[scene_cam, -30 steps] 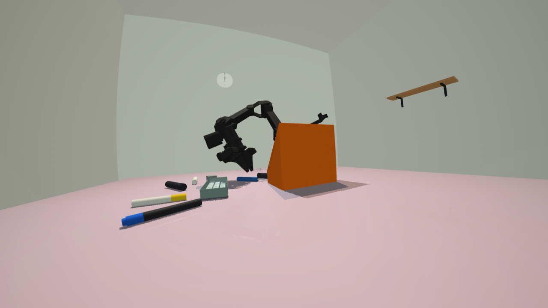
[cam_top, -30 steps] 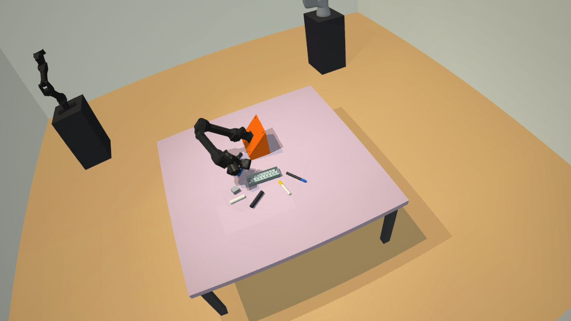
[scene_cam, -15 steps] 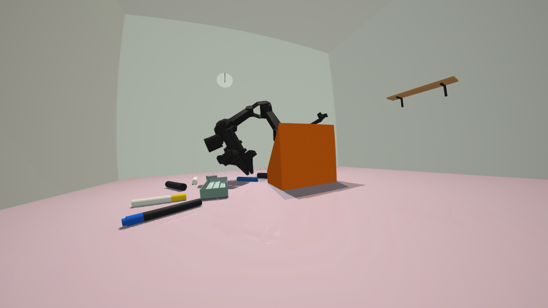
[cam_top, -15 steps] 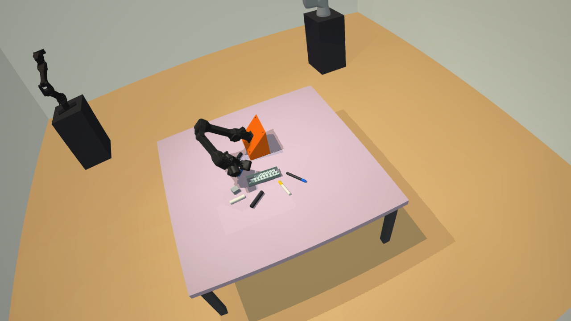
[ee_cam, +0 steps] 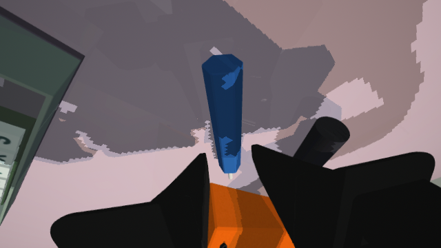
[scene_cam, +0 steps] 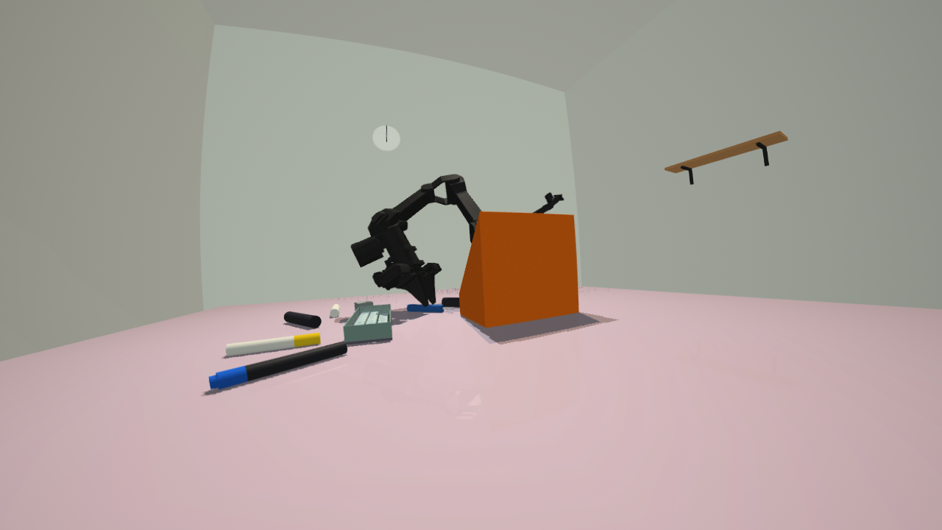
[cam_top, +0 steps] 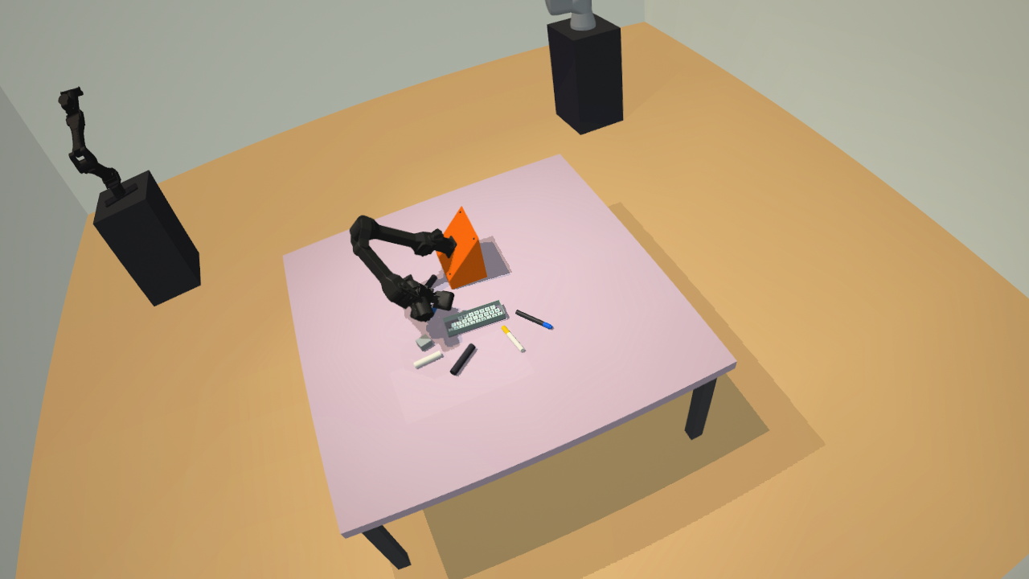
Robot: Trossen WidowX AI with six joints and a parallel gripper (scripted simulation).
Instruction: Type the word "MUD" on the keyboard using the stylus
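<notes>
The blue stylus (scene_cam: 416, 308) (ee_cam: 224, 110) lies flat on the desk, its white tip toward the orange wedge in the wrist view. My gripper (scene_cam: 429, 303) (ee_cam: 229, 155) is part open and empty. Its fingertips are low over the stylus, one on each side of its tip end in the wrist view; whether they touch it cannot be told. The green-grey keyboard (cam_top: 475, 318) (scene_cam: 369, 330) (ee_cam: 31, 52) lies beside the stylus; only its corner and a few keys show at the left of the wrist view.
An orange wedge (cam_top: 467, 252) (scene_cam: 527, 270) stands behind the keyboard. A dark cylinder (ee_cam: 320, 141) lies right of the stylus in the wrist view. A black cylinder (cam_top: 462, 359), white cylinder (cam_top: 428, 359), grey block (cam_top: 424, 342), yellow-ended marker (cam_top: 513, 338) and blue-ended pen (cam_top: 534, 319) lie around the keyboard.
</notes>
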